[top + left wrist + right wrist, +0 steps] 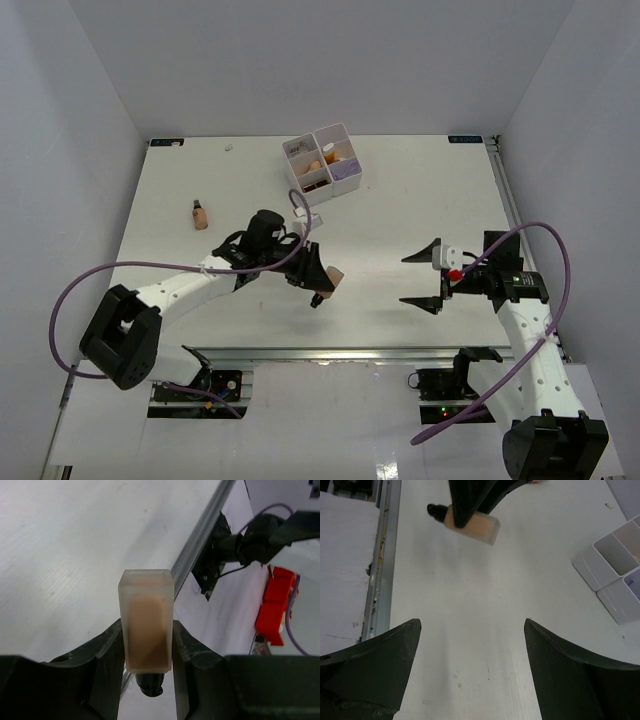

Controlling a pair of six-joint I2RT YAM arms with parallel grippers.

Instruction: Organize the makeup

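My left gripper (320,283) is shut on a tan bottle with a dark cap (334,276) and holds it above the middle of the table. In the left wrist view the bottle (146,625) sits squeezed between both fingers (102,655), cap pointing down. My right gripper (421,277) is open and empty, facing left toward the bottle, about a hand's width away. In the right wrist view the bottle (472,527) shows ahead of the open gripper (472,635). Another small tan item with a dark top (200,213) lies on the left of the table.
The white four-compartment box (345,172) stands at the back centre with beige sponges (316,165) and other small items inside; its corner shows in the right wrist view (600,575). The table's front rail (330,352) runs just below both grippers.
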